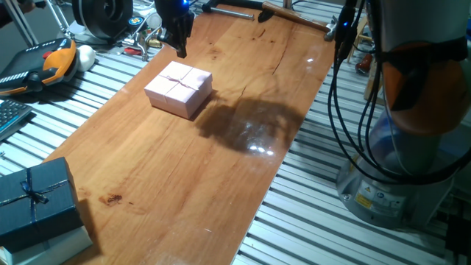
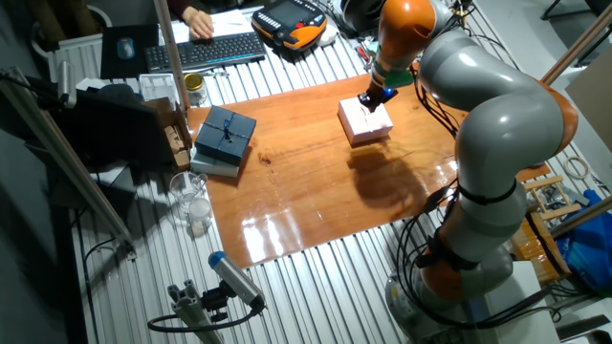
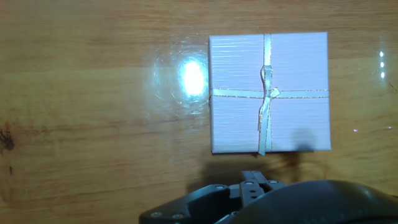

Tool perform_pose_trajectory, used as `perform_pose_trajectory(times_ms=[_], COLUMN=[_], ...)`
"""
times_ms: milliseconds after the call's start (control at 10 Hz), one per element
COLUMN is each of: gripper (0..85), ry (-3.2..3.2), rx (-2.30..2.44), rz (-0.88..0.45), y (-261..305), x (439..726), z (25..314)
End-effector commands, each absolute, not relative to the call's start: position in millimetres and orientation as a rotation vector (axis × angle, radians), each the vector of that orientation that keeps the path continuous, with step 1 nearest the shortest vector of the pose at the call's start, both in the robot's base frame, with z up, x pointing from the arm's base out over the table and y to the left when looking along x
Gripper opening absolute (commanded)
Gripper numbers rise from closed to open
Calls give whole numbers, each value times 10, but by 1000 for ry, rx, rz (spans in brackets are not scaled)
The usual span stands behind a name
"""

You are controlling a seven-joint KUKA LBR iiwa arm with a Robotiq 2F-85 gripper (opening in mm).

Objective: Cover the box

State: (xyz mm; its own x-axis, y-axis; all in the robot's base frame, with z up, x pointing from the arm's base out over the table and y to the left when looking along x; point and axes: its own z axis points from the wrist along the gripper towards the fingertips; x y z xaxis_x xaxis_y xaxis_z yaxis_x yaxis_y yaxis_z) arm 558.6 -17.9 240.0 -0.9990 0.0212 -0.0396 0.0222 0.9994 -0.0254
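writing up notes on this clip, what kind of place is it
Most likely a robotics lab or workshop, not a home. A wooden board lies on a slotted aluminium table, a teach pendant and keyboard sit at the far edge, and cables hang beside the arm's base.

From where I'm driving this, the reddish-brown wooden tabletop (image 1: 184, 169) looks varnished and really glossy, with lamp glare bouncing off it and smooth grain plus a few dark knots. The small square pale pink cardboard box (image 3: 239, 93) is matt with fine ribbing, tied with a shiny pale ribbon cross (image 3: 267, 93). The dark blue box (image 2: 226, 134) looks like matt card. The surrounding ribbed bench (image 1: 331, 228) reads as brushed metal slats.
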Motion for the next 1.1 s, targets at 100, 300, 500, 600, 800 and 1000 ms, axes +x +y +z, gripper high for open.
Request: perform_pose_trajectory(times_ms=[100, 300, 500, 600, 800, 1000], gripper=[0, 0, 0, 0, 0, 0], ry=[3094, 3088, 3093, 3094, 3089, 3095], rx=[34, 38, 31, 31, 36, 31], rz=[-44, -56, -49, -39, -60, -66], y=[-184, -172, -180, -175, -182, -185], x=[5615, 5618, 5616, 5615, 5620, 5619], z=[2366, 2366, 2366, 2366, 2377, 2387])
